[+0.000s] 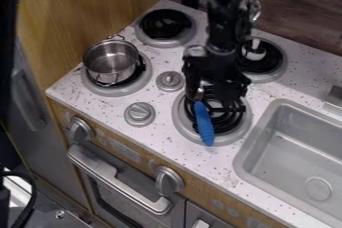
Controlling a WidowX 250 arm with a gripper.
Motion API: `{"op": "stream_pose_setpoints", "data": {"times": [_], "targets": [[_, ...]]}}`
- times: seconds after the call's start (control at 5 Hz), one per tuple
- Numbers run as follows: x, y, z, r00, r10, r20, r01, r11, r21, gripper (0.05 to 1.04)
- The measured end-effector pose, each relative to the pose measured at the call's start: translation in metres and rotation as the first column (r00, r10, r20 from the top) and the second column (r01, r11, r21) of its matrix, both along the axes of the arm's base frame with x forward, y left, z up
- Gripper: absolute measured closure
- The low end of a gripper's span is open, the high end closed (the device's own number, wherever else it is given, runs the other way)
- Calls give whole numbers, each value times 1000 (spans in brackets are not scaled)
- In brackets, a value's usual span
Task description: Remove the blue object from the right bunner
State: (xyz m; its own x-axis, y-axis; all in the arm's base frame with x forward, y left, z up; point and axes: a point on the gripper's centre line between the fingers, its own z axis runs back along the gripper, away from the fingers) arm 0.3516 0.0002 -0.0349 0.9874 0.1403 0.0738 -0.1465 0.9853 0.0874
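The black gripper [215, 97] hangs low over the right front burner [242, 126], open, with one finger at the left and the other at the right of the gap. The blue object [204, 123], long and narrow like a handle, lies slanted across that burner's black coil. Its lower end reaches over the burner's front rim, and its upper end is close beneath the gripper's left finger. Whether they touch, I cannot tell.
A metal pot [111, 63] stands on the left front burner. Behind the arm, a white item [254, 51] is on the right rear burner. Two knobs lie between the front burners, and a sink [294, 144] is at the right.
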Motion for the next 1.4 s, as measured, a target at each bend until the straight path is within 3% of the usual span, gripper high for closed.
{"op": "stream_pose_setpoints", "data": {"times": [0.4, 0.8, 1.2, 1.4], "targets": [[11, -7, -24, 984, 174, -40, -176, 983, -48, 83], [20, -5, -27, 980, 191, -52, -194, 980, -50, 82], [12, 4, -24, 980, 198, -30, -198, 980, 17, 84], [10, 8, -6, 967, 253, 19, -253, 967, 23, 84]]}}
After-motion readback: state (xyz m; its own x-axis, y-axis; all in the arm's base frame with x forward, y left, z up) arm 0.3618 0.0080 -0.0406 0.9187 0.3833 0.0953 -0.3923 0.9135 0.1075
